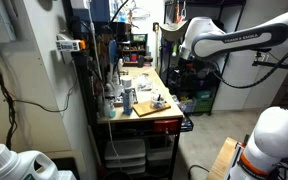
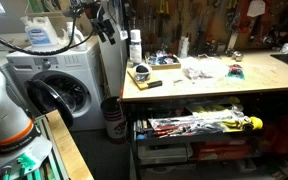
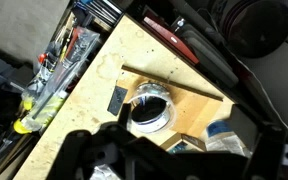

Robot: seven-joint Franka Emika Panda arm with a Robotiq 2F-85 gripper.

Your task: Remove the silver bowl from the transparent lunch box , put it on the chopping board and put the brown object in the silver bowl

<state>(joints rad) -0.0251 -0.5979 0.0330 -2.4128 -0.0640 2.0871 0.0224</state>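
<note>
Claw point(image 3: 134, 158) is nearest in the wrist view, a dark blurred mass along the bottom edge. Its jaws are fully apart, and nothing shows between them.

Below it the silver bowl point(image 3: 149, 110) sits mouth up on the chopping board point(image 3: 199, 105), near the board's corner. A pale ring around the bowl may be the transparent lunch box, but I can't confirm that. The brown object point(image 3: 117, 100), a small dark slab, lies on the worktop point(image 3: 84, 90) just beside the board.

Risks as I judge them:
- The bowl's rim is thin and shiny, so an off-centre pinch could let it slip or tip.
- If clear walls surround the bowl, I could catch them on the way down and drag the box along.
- In an exterior view the bowl point(image 2: 141, 72) is near the worktop's end, so a shove could send it or the slab over the edge.
- Clutter sits close beside the board.

Arm pose: in an exterior view the arm point(image 1: 224, 40) is raised and bent at the elbow, forearm about level, beside the worktop. The wrist camera looks down at a slant, with the claw well above the bowl and touching nothing.
</note>
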